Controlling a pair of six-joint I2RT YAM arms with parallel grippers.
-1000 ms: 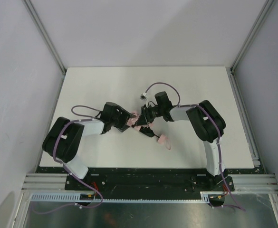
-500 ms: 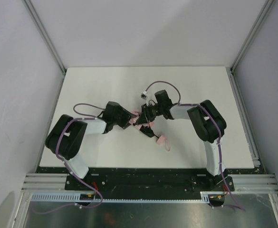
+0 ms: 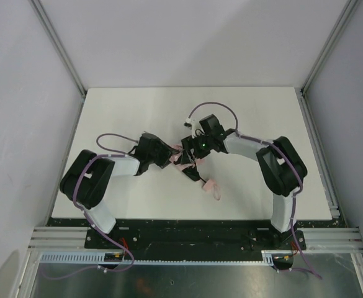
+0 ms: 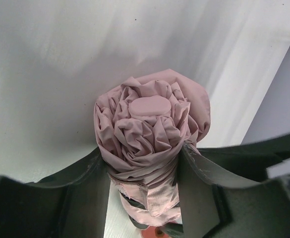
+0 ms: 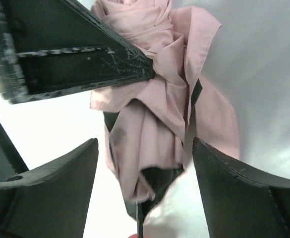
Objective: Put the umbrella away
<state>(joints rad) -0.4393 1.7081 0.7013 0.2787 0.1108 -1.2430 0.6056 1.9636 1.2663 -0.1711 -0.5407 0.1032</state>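
While the left end effector [image 4: 142,166] is clamped on the umbrella [image 4: 149,119] just under its end cap, the canopy reads as collapsed and bunched into a loose pink bundle. Don't call that part done yet.

Right end effector [image 5: 145,163] is wide open, with its jaws straddling the looser lower folds and gripping nothing. From that wrist the fabric there looks ragged and not wrapped flat. I can't tell whether a tie strap is fastened.

Overhead, the bundle sits mid-table between both end effectors. A thin dark shaft [image 3: 197,174] runs toward the near side and ends at the pink handle [image 3: 211,184], which lies on the table [image 3: 262,112]. My read is that the shaft isn't pushed in yet, so what's left is to telescope it, tidy the folds and stow it. No sleeve or bin is in view.

Room:
- The far half of the table is bare in the overhead view, as are both outer sides.
- Side panels and frame posts hem in the left and right edges.
- Both wrists are crowded at the bundle, so collision risk is highest there.
- The handle is well apart from the near edge.
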